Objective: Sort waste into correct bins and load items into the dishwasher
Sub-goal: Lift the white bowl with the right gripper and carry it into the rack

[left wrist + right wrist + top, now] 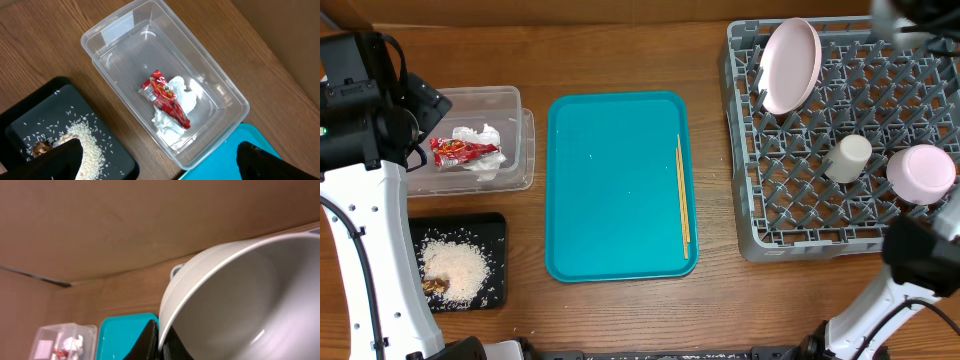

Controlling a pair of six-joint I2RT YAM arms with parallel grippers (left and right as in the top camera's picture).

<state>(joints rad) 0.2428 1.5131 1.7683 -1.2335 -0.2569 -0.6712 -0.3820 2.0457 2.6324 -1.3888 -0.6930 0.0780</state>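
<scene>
The left fingers (62, 159) hang spread wide and empty above the clear tub (125, 45), which sits at the far left of the table (620, 40). Inside it the red wrapper (167, 100) lies on the crumpled tissue (192, 100), so the dry rubbish looks sorted. Just nearer, the black tray (492, 228) carries the rice (460, 265) and brown scraps (435, 285). By my reading, food waste is being kept apart from paper and plastic.

On the right, the dish rack (745, 200) holds the plate (790, 65) on edge between pegs at its far left corner (upright, it takes a single slot and can drain). The cup (848, 158) and a pink bowl (920, 172) sit nearer its right side. The chopsticks (683, 195) lie along the right edge of the teal tray (610, 180), not yet loaded.

The overhead view gives the right arm only as a blur over the rack's far right corner. The right wrist view supplies the rest: the right fingers (149, 339) pinch the rim of a tilted pale dish (240, 295), and I cannot tell whether it is a bowl or a saucer. Only the left wrist view shows the left fingers apart, since overhead the arm hides them.
</scene>
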